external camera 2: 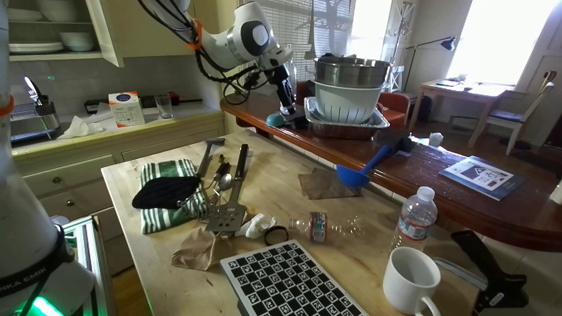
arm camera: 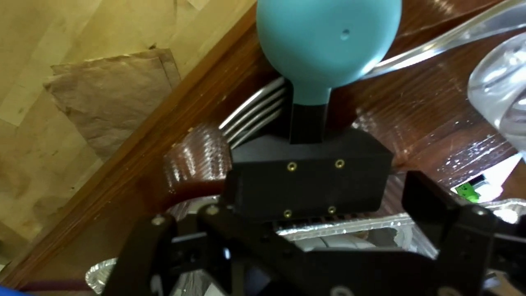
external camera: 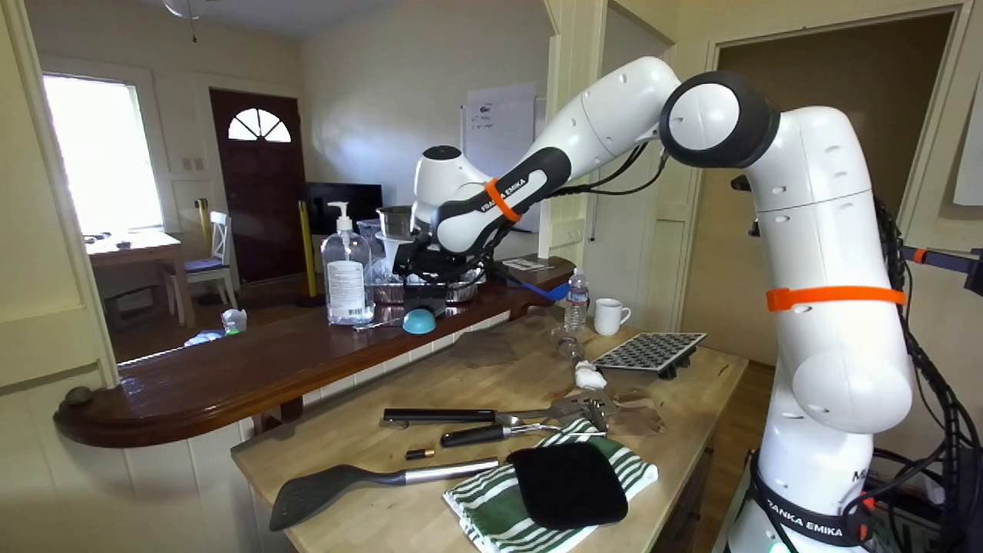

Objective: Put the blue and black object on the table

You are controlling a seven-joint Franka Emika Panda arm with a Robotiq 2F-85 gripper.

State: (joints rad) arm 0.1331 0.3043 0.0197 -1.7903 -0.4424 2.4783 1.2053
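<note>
Gripper [arm camera: 318, 197] has its fingers [arm camera: 423, 195] apart, straddling the black block end of the blue and black object [arm camera: 311, 96]. Gap visible on the wrist view's right; on the left I can't tell touching from just beside. So not clamped, I'd say, and the step in hand is the grasp. Centre on the block before squeezing, otherwise one pad probably shoves it toward the edge of the glossy brown counter [external camera: 253, 361]. Bite the block flanks; the round end would likely slip. Then lift straight up: a fork [arm camera: 254, 113] seems to run under the neck and could drag along. Object looks like this: smooth light-blue ball end, one small dimple or hole, top cut off by the frame; short neck into a black stem, then a wide black block with four brass-coloured rings. It appears to rest on the counter, near the edge, foil tray [external camera 2: 347, 128] and pump bottle [external camera: 345, 276] nearby, so watch the wrist there. Farther out and lower is the table [external camera: 430, 384], the goal. I'd set it down gently between the brown paper [external camera 2: 322, 183] and the slotted turner [external camera 2: 227, 215].
</note>
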